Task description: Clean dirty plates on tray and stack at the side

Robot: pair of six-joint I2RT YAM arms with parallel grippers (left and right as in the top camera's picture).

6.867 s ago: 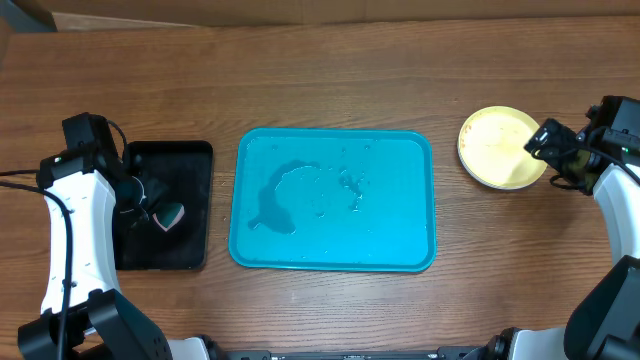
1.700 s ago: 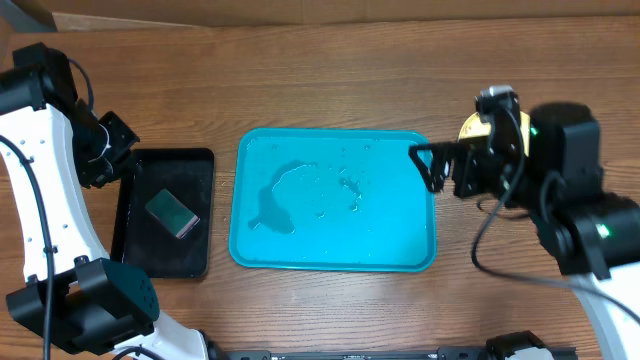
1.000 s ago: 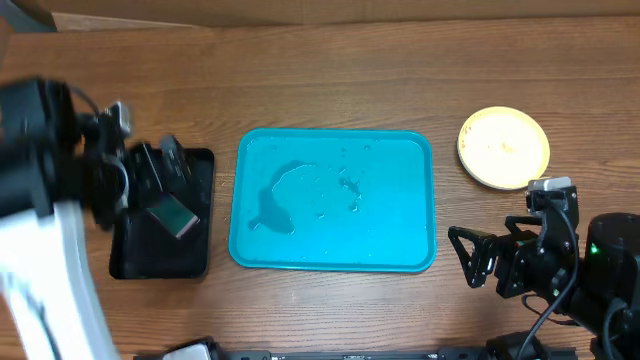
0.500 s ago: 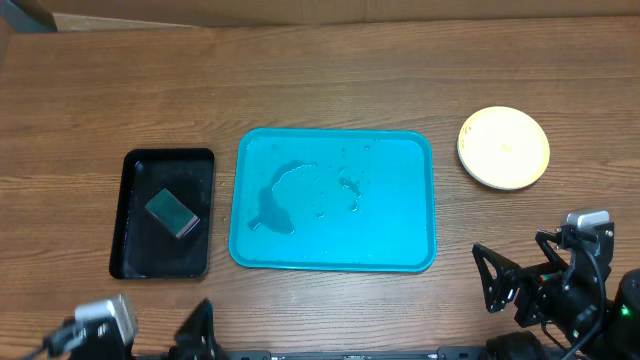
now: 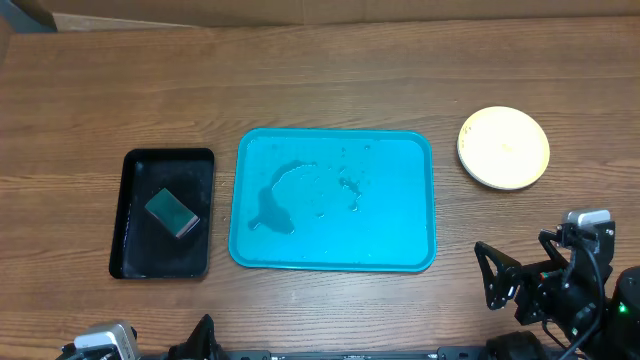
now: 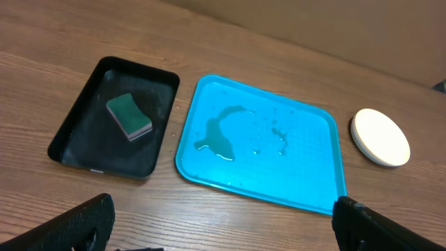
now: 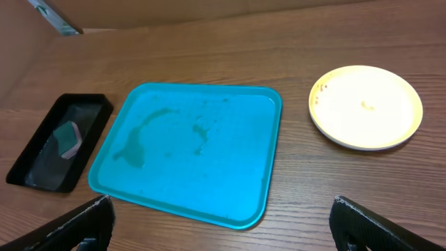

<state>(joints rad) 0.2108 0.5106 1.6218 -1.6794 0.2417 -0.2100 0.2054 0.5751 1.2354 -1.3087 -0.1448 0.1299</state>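
Note:
The turquoise tray [image 5: 390,230] lies mid-table with only a water puddle [image 5: 285,195] on it. The plates [image 5: 503,147] sit stacked on the bare wood to its right, a pale yellow one on top with a few small specks [image 7: 366,107]; the stack's edges show in the left wrist view [image 6: 380,137]. My right gripper [image 5: 485,276] hovers open over the near right of the table, holding nothing [image 7: 221,203]. The left gripper [image 6: 223,202] is open and empty too, high at the near left edge, looking over the whole table.
A smaller black tray [image 5: 130,255] lies left of the turquoise one with a green sponge [image 5: 171,213] in it. A cardboard wall [image 5: 300,12] borders the far edge of the wooden table.
Both arms have pulled back to the near edge: the left one left the black tray and rose almost out of the overhead view, and the right one rose at the lower right. Tray and plates stayed put; the sponge shifted slightly.

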